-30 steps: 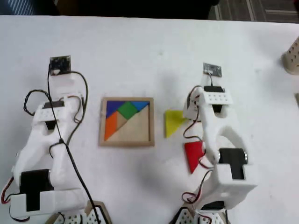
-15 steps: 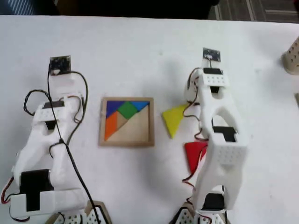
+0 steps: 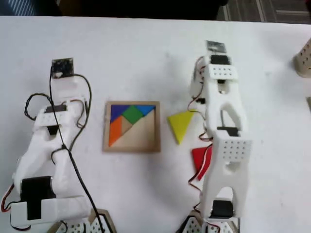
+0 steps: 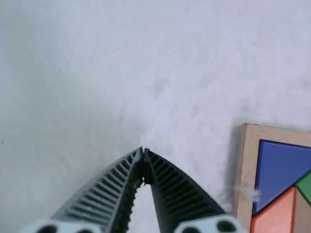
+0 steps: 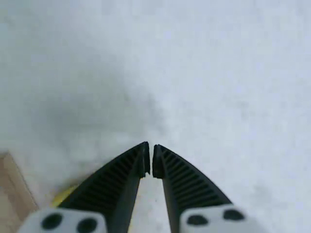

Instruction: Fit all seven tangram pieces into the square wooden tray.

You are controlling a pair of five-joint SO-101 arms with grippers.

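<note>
The square wooden tray (image 3: 131, 147) lies between the two arms. Blue (image 3: 116, 112), green (image 3: 132, 114) and orange (image 3: 114, 132) pieces fill its far and left part. A yellow triangle (image 3: 181, 125) rests on the table just right of the tray. Nearer, a red piece (image 3: 199, 159) is partly hidden under the right arm (image 3: 221, 97). My right gripper (image 5: 149, 148) is shut on nothing over bare table beyond the yellow triangle (image 5: 62, 196). My left gripper (image 4: 143, 151) is shut and empty, left of the tray's corner (image 4: 244, 165).
The left arm (image 3: 48, 131) is folded back left of the tray with loose cables around it. A pale perforated object (image 3: 303, 58) stands at the table's right edge. The white table stretches open beyond both grippers.
The right arm has stretched forward, away from the yellow triangle. The triangle turned and slid slightly toward the tray. The left arm has not moved.
</note>
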